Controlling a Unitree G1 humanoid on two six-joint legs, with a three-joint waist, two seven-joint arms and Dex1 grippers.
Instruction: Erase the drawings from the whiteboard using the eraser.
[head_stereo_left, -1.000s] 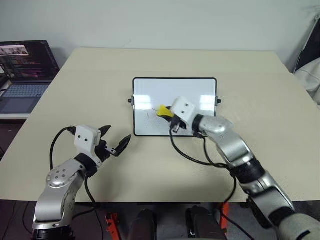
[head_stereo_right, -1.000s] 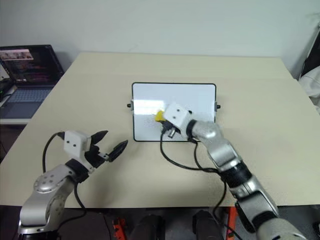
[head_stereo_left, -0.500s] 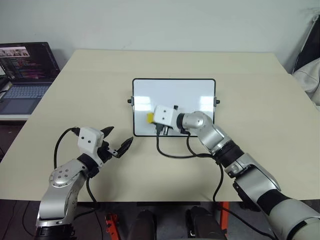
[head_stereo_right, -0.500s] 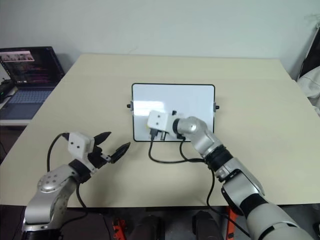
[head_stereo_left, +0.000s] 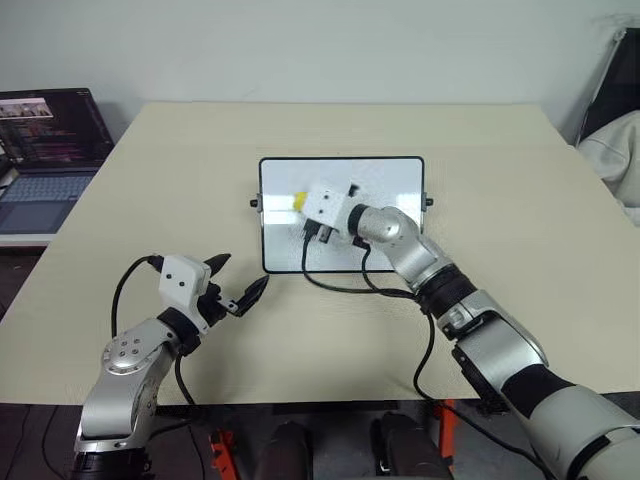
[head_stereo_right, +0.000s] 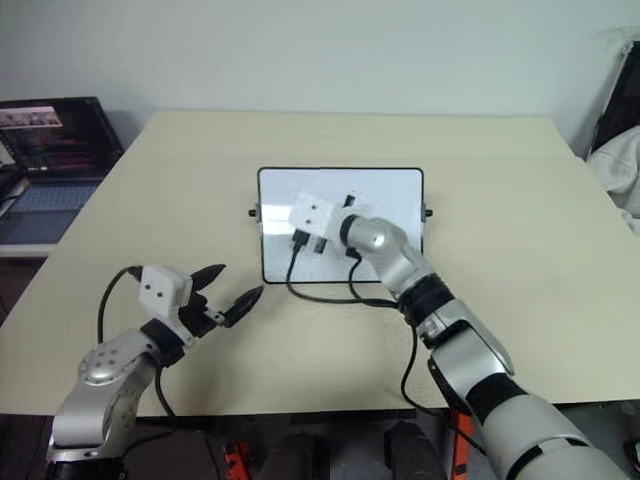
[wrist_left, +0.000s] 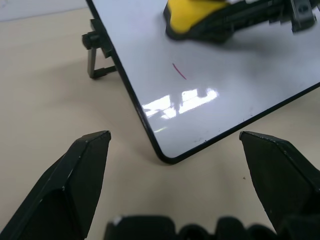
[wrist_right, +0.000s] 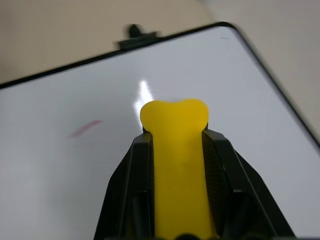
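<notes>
The whiteboard (head_stereo_left: 385, 180) stands tilted on the table's middle, black-framed, with side knobs. My right gripper (head_stereo_left: 303, 206) is shut on the yellow eraser (head_stereo_left: 299, 201), which is pressed to the board's left upper part. The right wrist view shows the eraser (wrist_right: 177, 165) clamped between both fingers (wrist_right: 135, 170). One of the drawings, a short thin stroke (wrist_right: 86, 128), lies just beside the eraser; the same stroke (wrist_left: 179, 71) lies below the eraser (wrist_left: 192, 15) in the left wrist view. My left gripper (head_stereo_left: 236, 288) hovers open, with nothing in it, near the board's near left corner (wrist_left: 167, 159).
A laptop (head_stereo_left: 45, 150) with a lit screen sits on a side surface at the far left. A black cable (head_stereo_left: 335, 283) from my right wrist trails over the table in front of the board. A dark and white bundle (head_stereo_left: 612, 130) is at the far right edge.
My right gripper carried the eraser leftward across the board, then up toward its far left part. My left gripper stayed where it was, open.
</notes>
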